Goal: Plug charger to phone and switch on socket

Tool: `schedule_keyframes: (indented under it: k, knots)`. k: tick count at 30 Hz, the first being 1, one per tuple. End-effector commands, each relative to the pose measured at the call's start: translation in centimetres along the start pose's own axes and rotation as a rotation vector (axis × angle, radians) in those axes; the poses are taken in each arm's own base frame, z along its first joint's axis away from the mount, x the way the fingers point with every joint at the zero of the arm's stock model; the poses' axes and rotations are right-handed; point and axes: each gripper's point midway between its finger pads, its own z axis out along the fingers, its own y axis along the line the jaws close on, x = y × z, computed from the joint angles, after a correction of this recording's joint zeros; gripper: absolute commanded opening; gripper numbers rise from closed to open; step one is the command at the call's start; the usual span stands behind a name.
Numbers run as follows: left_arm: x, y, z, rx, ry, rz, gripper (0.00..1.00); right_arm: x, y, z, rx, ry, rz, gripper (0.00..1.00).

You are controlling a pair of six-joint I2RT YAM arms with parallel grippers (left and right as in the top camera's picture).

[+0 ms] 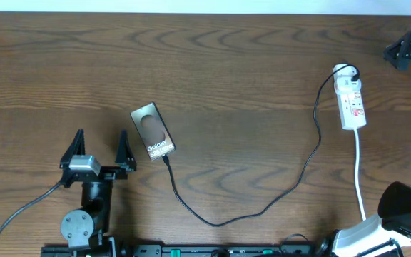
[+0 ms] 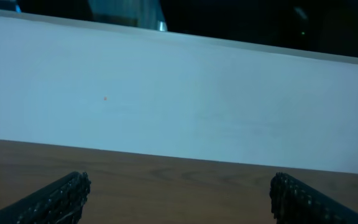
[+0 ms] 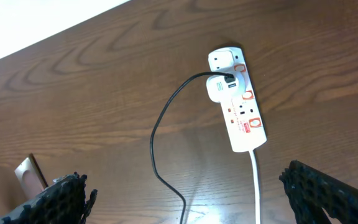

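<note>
Brown wooden table (image 1: 227, 71). Phone (image 1: 152, 130) is lying at one o'clock of left gripper (image 1: 100, 135), whose claw is standing released, empty. Charger (image 1: 218, 224) is running from the phone's lower edge to socket (image 1: 352, 100), at the table's three o'clock. Right gripper (image 3: 185, 177) is hanging released, empty.

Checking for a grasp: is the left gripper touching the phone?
Apart. The overhead view shows a strip of bare table between the left gripper and the phone. The jaws stand open beside the phone.
</note>
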Motion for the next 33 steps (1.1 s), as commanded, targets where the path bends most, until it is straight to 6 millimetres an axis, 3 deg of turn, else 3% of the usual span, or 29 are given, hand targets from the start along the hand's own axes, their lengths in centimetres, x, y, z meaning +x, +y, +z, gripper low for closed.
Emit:
schedule_keyframes:
  k: [1, 12, 18, 33]
  knots:
    - [0.1, 0.7, -0.5, -0.030, -0.021, 0.029, 0.95, 0.0, -0.1, 0.0, -0.004, 0.000, 0.010, 0.99]
    - [4.8, 2.0, -1.5, -0.099, 0.168, 0.020, 0.95, 0.0, -0.1, 0.0, -0.004, 0.000, 0.010, 0.99]
    - [8.9, 4.1, -2.9, -0.224, 0.335, -0.024, 0.95, 0.0, -0.1, 0.0, -0.004, 0.000, 0.010, 0.99]
    - [8.8, 4.2, -2.9, -0.229, 0.330, -0.027, 0.95, 0.0, -0.1, 0.0, -0.004, 0.000, 0.010, 0.99]
